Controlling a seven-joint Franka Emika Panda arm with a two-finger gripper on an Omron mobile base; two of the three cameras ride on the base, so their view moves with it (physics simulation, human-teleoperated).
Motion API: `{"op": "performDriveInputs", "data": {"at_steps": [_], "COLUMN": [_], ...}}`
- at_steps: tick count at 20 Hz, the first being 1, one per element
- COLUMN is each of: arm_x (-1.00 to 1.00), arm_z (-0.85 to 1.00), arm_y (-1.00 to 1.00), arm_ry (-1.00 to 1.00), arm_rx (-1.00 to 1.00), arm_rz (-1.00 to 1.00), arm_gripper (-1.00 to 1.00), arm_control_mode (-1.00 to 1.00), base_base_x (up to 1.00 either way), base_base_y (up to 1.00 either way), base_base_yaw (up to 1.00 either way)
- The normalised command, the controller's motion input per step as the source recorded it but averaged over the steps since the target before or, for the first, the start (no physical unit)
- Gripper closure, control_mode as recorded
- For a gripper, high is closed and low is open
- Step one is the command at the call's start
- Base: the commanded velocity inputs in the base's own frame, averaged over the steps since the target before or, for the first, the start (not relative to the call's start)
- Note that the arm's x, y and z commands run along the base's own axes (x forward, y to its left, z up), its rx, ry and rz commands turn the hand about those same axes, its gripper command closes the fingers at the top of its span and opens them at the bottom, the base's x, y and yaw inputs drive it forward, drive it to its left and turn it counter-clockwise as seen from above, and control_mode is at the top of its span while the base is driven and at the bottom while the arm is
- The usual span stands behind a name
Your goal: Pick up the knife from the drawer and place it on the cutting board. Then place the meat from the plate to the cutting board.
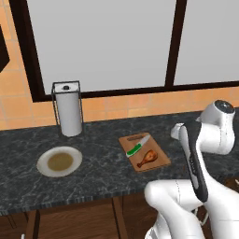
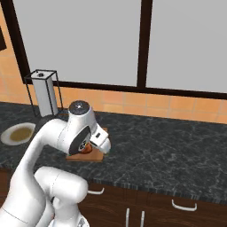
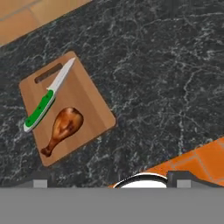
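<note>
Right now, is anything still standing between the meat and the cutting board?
Nothing visible does. The meat already lies on the cutting board beside the knife, and the plate sits bare apart on the counter.

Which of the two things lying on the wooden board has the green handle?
The knife. Its handle is bright green and its blade pale. The other thing on the cutting board, the meat, is a glossy orange-brown drumstick lying beside it.

Kitchen: dark marble surface (image 1: 98, 177), orange tile backsplash (image 1: 116, 107), paper towel holder (image 1: 68, 108) at back edge, wood cabinets (image 2: 177, 208) below, cutting board (image 3: 94, 109).
</note>
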Motion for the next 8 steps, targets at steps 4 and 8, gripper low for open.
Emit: {"op": "performDriveInputs", "data": {"at_steps": [4,8], "arm_x": [-0.63,-0.36], "arm_z": [0.62,0.77], "arm_y": [-0.96,-0.95], "arm_ry": [-0.11,-0.07], "arm_rx": [0.06,0.06], "arm_rz": [0.0,0.0], "arm_gripper": [-1.0,-1.0], "arm_control_mode": [-1.0,-1.0], "base_base_x": [0.0,0.0], "base_base_y": [0.0,0.0], "base_base_yaw": [0.0,0.0]}}
